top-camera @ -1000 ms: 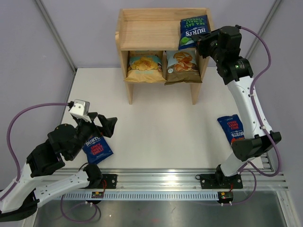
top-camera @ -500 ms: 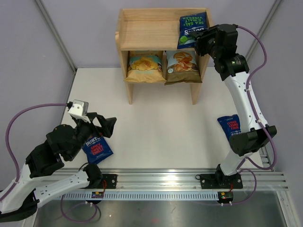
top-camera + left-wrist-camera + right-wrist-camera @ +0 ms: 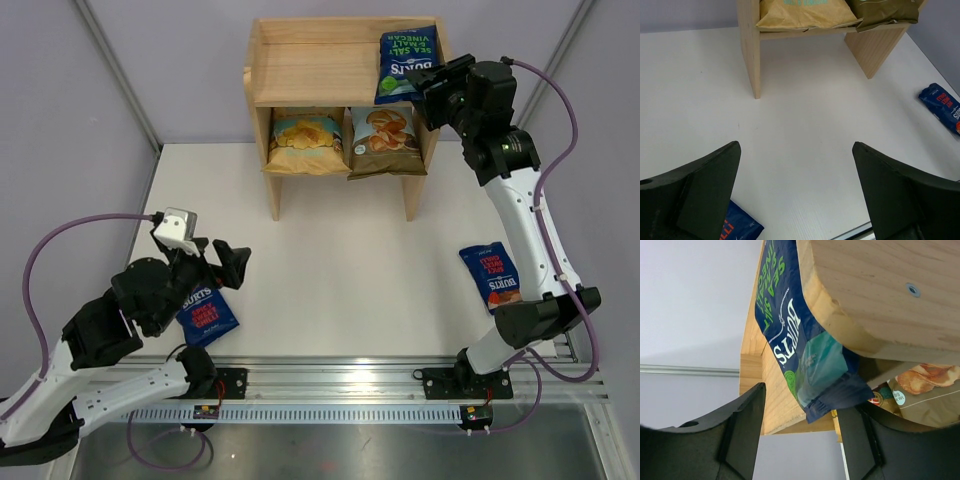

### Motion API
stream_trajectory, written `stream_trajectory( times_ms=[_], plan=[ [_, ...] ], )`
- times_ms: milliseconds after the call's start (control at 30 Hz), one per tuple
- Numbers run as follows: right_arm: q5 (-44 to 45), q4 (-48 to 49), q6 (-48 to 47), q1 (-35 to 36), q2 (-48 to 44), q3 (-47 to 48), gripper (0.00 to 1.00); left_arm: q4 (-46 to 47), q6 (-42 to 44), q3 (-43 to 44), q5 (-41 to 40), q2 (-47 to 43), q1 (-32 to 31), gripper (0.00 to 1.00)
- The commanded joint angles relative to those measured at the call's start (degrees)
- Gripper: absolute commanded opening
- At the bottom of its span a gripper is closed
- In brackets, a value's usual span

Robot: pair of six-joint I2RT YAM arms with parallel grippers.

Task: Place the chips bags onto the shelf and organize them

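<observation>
The wooden shelf [image 3: 310, 72] stands at the back of the table. The yellow bag [image 3: 305, 140] and the cassava bag [image 3: 385, 140] lie on its lower tier. The green-lettered Burts bag [image 3: 408, 62] rests on the right of the top tier, its lower edge hanging over the front; it also shows in the right wrist view [image 3: 805, 355]. My right gripper [image 3: 432, 88] is open just in front of that edge, jaws either side of it [image 3: 805, 405]. One red-lettered Burts bag [image 3: 492, 277] lies on the table at the right. My left gripper [image 3: 225, 265] is open and empty above the other [image 3: 205, 310].
The left wrist view shows the shelf's left leg [image 3: 750, 50], white table between the fingers, the near red-lettered bag's corner [image 3: 737, 227] and the far one [image 3: 945, 107]. An aluminium rail [image 3: 400, 375] runs along the near edge. The top tier's left side is bare wood.
The green-lettered bag has shifted a little further back on the top tier, and the right wrist has drawn slightly to the right. The left arm has shifted slightly.
</observation>
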Motion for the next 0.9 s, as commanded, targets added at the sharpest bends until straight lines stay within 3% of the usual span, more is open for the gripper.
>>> stream_trajectory(
  times_ms=[0,267,467,533,567,700,733,767,867],
  plan=[
    [1.0,0.2,-2.3,-0.5,-3.5,-1.9,0.66,0.6,-1.7,2.4,-3.6,1.4,0.0,0.99],
    [-0.2,0.2,-3.6,-0.7,-6.3,-4.8,0.8,-2.2,-6.4,4.2,-8.3,5.9,0.1,0.99],
    [-1.6,0.3,-5.1,-0.9,-8.9,-7.3,0.82,-4.5,-9.3,5.1,-11.5,8.6,0.7,0.99],
    [-2.3,0.0,-5.9,-0.9,-10.1,-9.5,0.86,-6.0,-10.1,6.0,-13.1,9.6,2.6,0.99],
    [-3.9,1.3,-7.1,-0.9,-11.7,-10.7,0.99,-6.5,-9.4,6.2,-13.0,10.0,3.9,0.99],
    [-8.6,0.7,-10.9,-0.9,-13.3,-13.6,1.0,-5.3,-6.5,6.2,-1.5,13.3,18.0,0.99],
    [-9.4,0.1,-12.1,-0.9,-13.5,-13.7,0.99,-4.8,-6.2,5.6,5.6,13.8,25.1,0.99],
    [-10.9,-0.8,-15.0,-0.9,-14.2,-14.0,0.99,-3.8,-6.1,4.8,8.8,14.8,28.3,0.99],
    [-13.6,-2.3,-21.9,-0.9,-17.5,-16.5,0.99,-2.4,-8.7,0.8,12.1,15.4,37.3,0.99]
  ],
)
